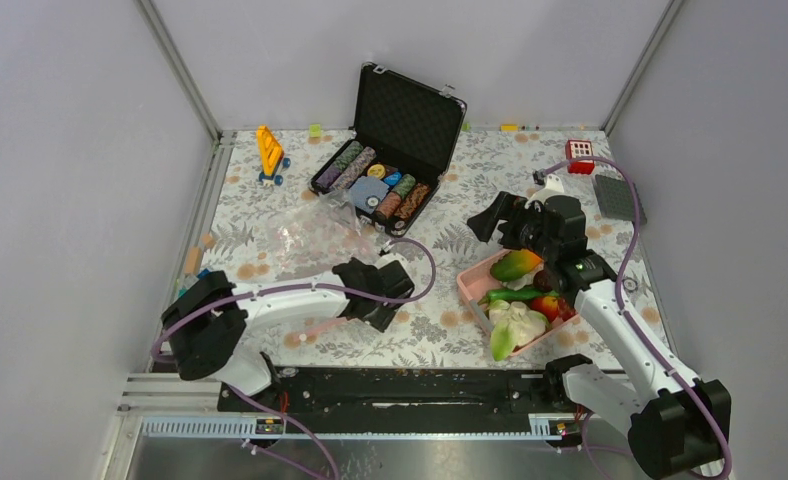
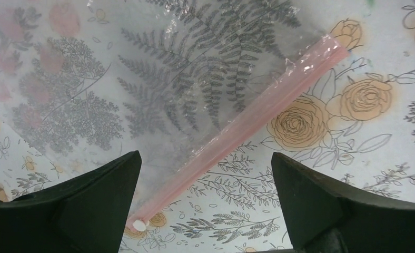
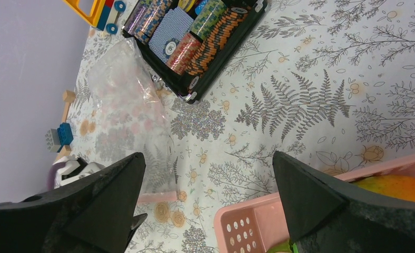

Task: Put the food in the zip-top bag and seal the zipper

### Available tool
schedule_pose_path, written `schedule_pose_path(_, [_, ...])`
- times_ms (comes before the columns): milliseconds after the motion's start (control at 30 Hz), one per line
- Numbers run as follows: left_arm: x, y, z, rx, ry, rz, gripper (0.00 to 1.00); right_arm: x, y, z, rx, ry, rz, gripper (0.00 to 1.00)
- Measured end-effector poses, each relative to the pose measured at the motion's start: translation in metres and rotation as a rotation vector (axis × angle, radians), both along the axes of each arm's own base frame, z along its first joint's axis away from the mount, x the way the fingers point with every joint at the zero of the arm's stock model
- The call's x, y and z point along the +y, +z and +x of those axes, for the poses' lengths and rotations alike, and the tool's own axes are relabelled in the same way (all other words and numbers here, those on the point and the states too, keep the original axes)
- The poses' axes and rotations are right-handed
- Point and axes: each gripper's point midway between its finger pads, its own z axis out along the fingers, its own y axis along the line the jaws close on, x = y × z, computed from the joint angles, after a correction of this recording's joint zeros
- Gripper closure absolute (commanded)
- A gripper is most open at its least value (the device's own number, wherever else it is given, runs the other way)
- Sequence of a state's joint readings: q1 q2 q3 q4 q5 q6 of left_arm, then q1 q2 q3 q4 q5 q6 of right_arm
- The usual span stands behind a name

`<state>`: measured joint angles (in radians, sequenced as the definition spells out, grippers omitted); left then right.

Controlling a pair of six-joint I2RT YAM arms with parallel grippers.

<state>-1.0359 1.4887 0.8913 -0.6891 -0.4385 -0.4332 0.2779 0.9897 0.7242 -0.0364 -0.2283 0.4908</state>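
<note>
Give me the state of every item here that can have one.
Poker chip case, open, lid raised.
Zip-top bag, lying flat, empty.
Zipper, slider at one end; open or sealed cannot be told.
Pink basket, full.
Toy food, lying in it, none bagged.
Left gripper, open, empty, over the zipper.
Right gripper, open, empty.

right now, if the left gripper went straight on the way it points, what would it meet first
Most likely the zipper of the zip-top bag: the pink strip crosses between the left gripper's open jaws, flat on the table. Depth is unclear.
</note>
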Motion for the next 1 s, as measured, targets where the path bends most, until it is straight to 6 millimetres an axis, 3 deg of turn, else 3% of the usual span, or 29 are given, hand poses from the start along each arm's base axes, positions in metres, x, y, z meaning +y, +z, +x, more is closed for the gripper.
schedule_pose_path(167, [0.006, -0.010, 0.002, 0.006, -0.011, 0.060, 0.15, 0.000, -0.001, 0.000, 0.003, 0.000, -0.001, 0.00])
schedule_pose_path(300, [0.007, -0.015, 0.004, 0.004, -0.011, 0.090, 0.36, 0.000, 0.000, -0.001, 0.000, 0.000, 0.000, 0.00])
schedule_pose_path(500, [0.011, -0.019, 0.010, 0.009, -0.011, 0.107, 0.53, 0.000, 0.001, -0.001, -0.001, 0.001, 0.001, 0.00])
schedule_pose_path(600, [0.012, -0.018, 0.014, 0.008, -0.004, 0.107, 0.70, 0.000, 0.003, -0.001, -0.007, 0.000, 0.002, 0.00])
schedule_pose_path(800, [0.006, -0.013, 0.023, -0.012, -0.006, 0.097, 0.77, 0.000, 0.004, -0.002, -0.010, 0.000, 0.003, 0.00])
schedule_pose_path(833, [0.005, -0.012, 0.024, -0.015, -0.007, 0.097, 0.81, 0.000, 0.004, -0.002, -0.010, 0.000, 0.003, 0.00])
schedule_pose_path(900, [0.003, -0.012, 0.026, -0.022, -0.009, 0.100, 0.98, 0.000, 0.004, -0.002, -0.010, 0.000, 0.003, 0.00])
schedule_pose_path(1000, [0.002, -0.012, 0.030, -0.031, -0.014, 0.111, 1.00, 0.000, 0.004, -0.002, -0.011, 0.001, 0.003, 0.00])
